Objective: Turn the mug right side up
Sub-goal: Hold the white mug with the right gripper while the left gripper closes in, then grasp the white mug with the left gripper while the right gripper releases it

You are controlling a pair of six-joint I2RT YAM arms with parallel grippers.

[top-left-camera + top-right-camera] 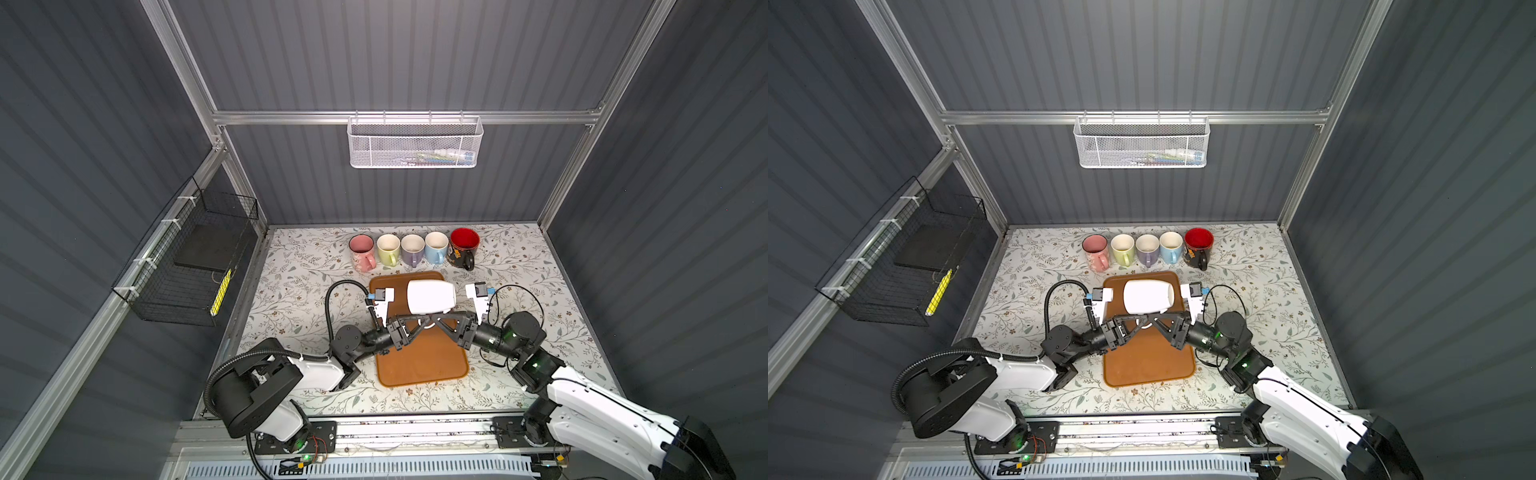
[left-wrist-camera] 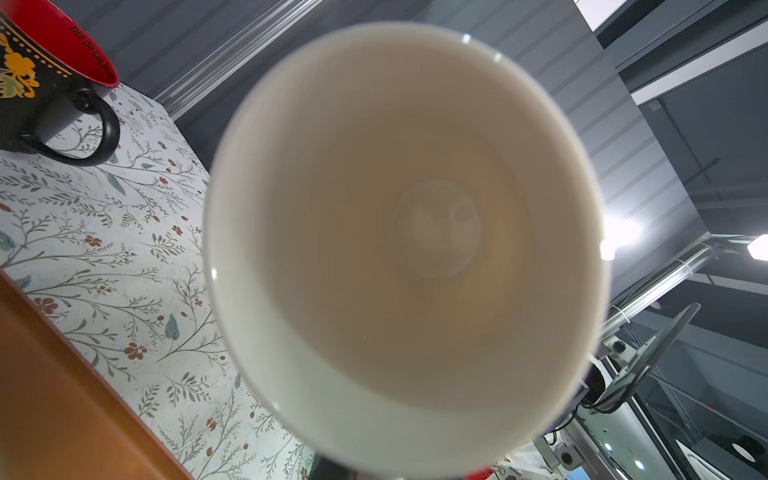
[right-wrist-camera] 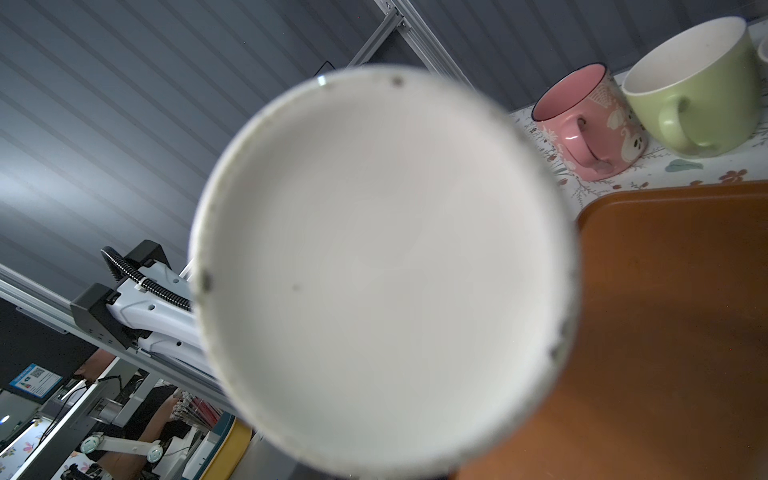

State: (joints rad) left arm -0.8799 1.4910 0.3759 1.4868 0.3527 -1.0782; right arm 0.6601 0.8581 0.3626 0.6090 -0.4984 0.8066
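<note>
A white mug (image 1: pixel 430 297) (image 1: pixel 1146 297) hangs on its side above the far half of the brown tray (image 1: pixel 419 361). Its mouth faces left and its base faces right. The left wrist view looks straight into the mug (image 2: pixel 407 249); the right wrist view shows its flat, chipped base (image 3: pixel 382 270). In both top views my left gripper (image 1: pixel 427 321) and right gripper (image 1: pixel 435 321) meet just under the mug's near side, where a bit of white handle shows. Both sets of fingers look shut on it. The mug hides the fingertips in both wrist views.
Several upright mugs stand in a row behind the tray: pink (image 1: pixel 360 249), green (image 1: pixel 387 249), purple (image 1: pixel 412 249), blue (image 1: pixel 435 247) and black with a red inside (image 1: pixel 463 247). A white mesh basket (image 1: pixel 415 143) hangs on the back wall. A black wire basket (image 1: pixel 187 266) hangs on the left wall.
</note>
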